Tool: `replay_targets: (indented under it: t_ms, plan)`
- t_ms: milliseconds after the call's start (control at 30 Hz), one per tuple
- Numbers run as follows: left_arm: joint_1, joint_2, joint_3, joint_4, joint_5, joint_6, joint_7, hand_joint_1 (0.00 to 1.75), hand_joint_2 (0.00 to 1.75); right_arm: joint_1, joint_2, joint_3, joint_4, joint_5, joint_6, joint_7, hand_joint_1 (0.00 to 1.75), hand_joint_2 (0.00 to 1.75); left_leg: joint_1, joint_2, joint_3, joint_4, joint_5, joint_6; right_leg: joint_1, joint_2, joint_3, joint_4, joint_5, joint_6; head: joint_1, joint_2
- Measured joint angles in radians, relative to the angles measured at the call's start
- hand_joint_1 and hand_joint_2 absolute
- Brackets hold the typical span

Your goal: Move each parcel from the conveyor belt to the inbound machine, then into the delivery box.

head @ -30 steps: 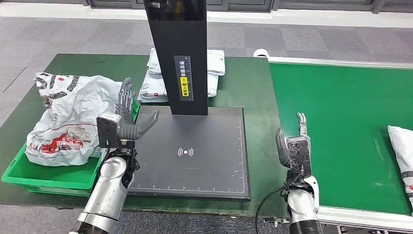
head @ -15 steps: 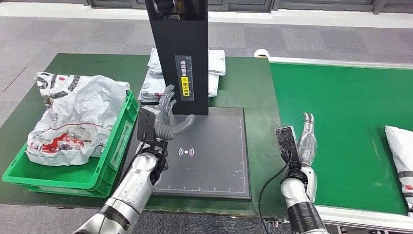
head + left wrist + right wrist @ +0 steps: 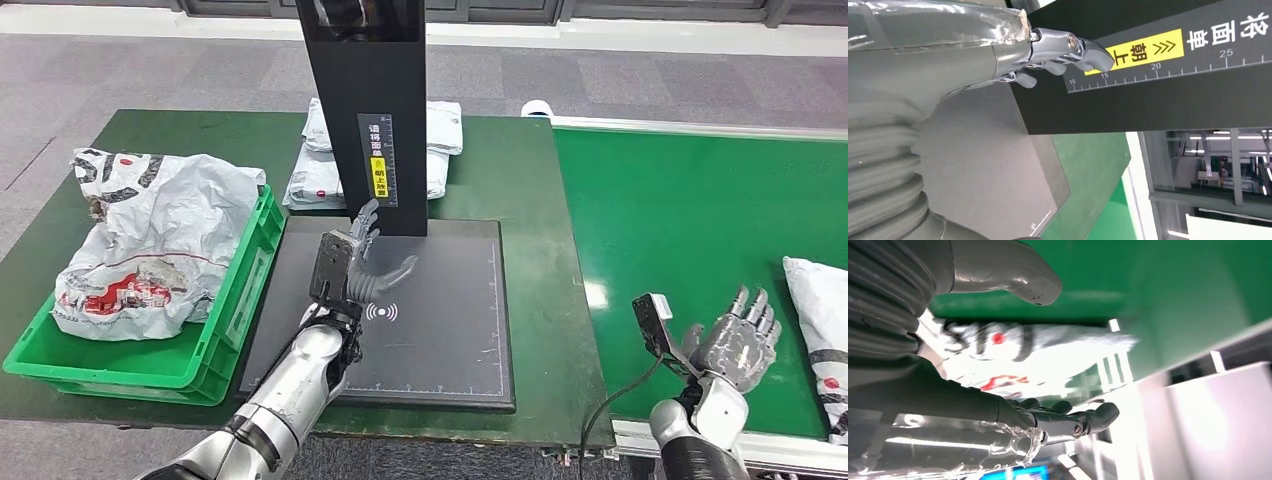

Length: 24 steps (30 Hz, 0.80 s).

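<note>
A white parcel [image 3: 822,340] with red and black print lies on the green conveyor belt [image 3: 690,220] at the far right; the right wrist view shows the parcel [image 3: 1013,360] blurred ahead of the palm. My right hand [image 3: 738,345] hovers over the belt just left of it, fingers spread, holding nothing. My left hand [image 3: 365,262] is above the black inbound machine's plate [image 3: 440,320], fingers apart and empty, close to the machine's upright column [image 3: 372,110]. In the left wrist view the left hand's fingers [image 3: 1068,50] reach toward the column's yellow ruler label [image 3: 1143,52].
A green delivery box [image 3: 190,360] at the left holds a large crumpled white parcel [image 3: 150,240]. Several white parcels [image 3: 320,170] lie stacked behind the column on the green table [image 3: 530,170]. The table's front edge is close to my body.
My left hand moved right from the machine plate's left edge to above its middle. My right hand swung right along the belt toward the parcel and turned palm down, fingers spreading.
</note>
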Motion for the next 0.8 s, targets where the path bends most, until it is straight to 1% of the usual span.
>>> replay_targets:
  t_ms: [200, 333, 533, 800]
  plan:
    - [-0.003, -0.001, 0.000, 0.015, 0.001, -0.002, 0.014, 0.00, 1.75, 0.002, -0.034, -0.084, 0.075, 0.088, -0.001, 0.122, 0.00, 1.75, 0.000, 0.000, 0.000, 0.000, 0.000, 0.000, 0.000, 0.000, 0.000, 0.000, 0.000, 0.000, 0.000, 0.000]
    - [-0.003, 0.004, 0.000, 0.021, 0.011, -0.003, 0.021, 0.00, 1.75, 0.007, -0.058, -0.128, 0.135, 0.118, -0.001, 0.175, 0.00, 1.75, 0.000, 0.000, -0.001, 0.000, 0.000, 0.000, 0.000, 0.000, 0.000, 0.000, 0.000, 0.000, 0.000, 0.000]
    - [-0.002, 0.012, 0.004, 0.024, 0.017, -0.006, 0.021, 0.00, 1.75, 0.010, -0.084, -0.182, 0.218, 0.101, 0.000, 0.192, 0.00, 1.75, 0.000, 0.000, -0.001, 0.000, 0.000, 0.001, 0.000, -0.001, 0.000, 0.000, 0.000, 0.000, 0.000, 0.000]
    - [0.006, 0.021, 0.015, 0.023, 0.021, -0.006, 0.022, 0.00, 1.75, 0.025, -0.091, -0.240, 0.268, 0.070, -0.001, 0.178, 0.00, 1.75, 0.000, 0.000, -0.001, 0.000, 0.000, 0.001, 0.000, 0.000, 0.000, 0.000, 0.000, 0.000, 0.000, 0.000]
